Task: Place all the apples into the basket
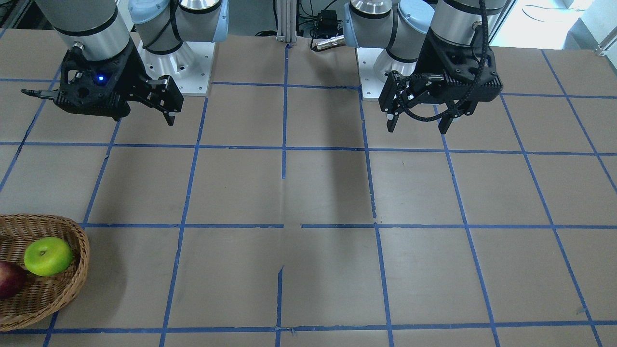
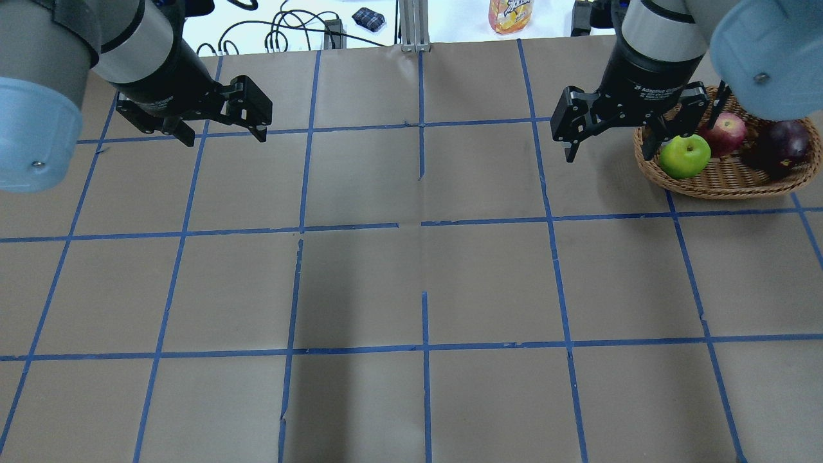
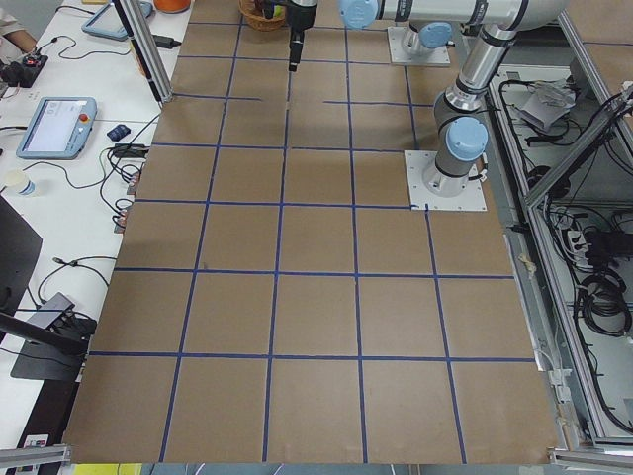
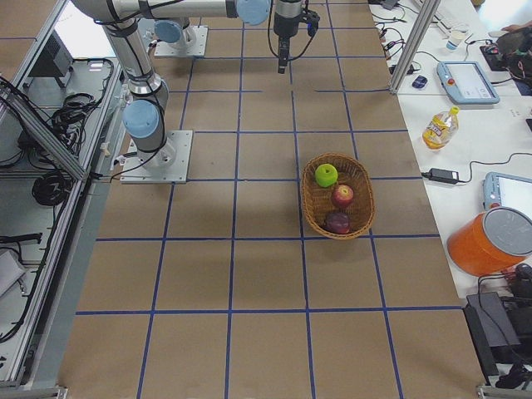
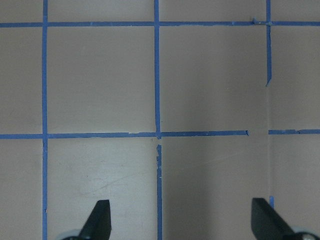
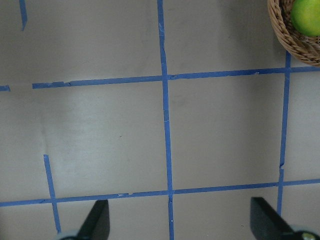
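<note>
Woven light-brown wicker: the basket (image 2: 707,190), oval and shallow, is set on the counter (image 2: 418,289) at the upper right of the overhead view.

Contents: three apples. The green apple (image 2: 685,156) is lodged at the basket's left end in that view, close by the rim. The red apple (image 2: 726,134) is placed just beside it at the middle. The dark red apple (image 2: 786,145) is found at the right end, partly under the arm's shadow. In the right-end view all three are seen inside the rim.

Item, the right gripper (image 2: 611,154): it is drawn next to the basket in the overhead view, but it is shown well apart from it in the front-facing view, held high at the upper left. Its fingers (image 6: 97,220) are spread wide with nothing between them but paper and blue tape lines (image 6: 165,125).

Item, the left gripper (image 2: 226,138): it is held at the upper left of the overhead view, well apart from the basket. Its fingers are likewise spread and nothing is held.

Status, as judged: the task is taken as done. Every apple is accounted for in the basket, none is seen outside it, and nothing appears left to be picked.
</note>
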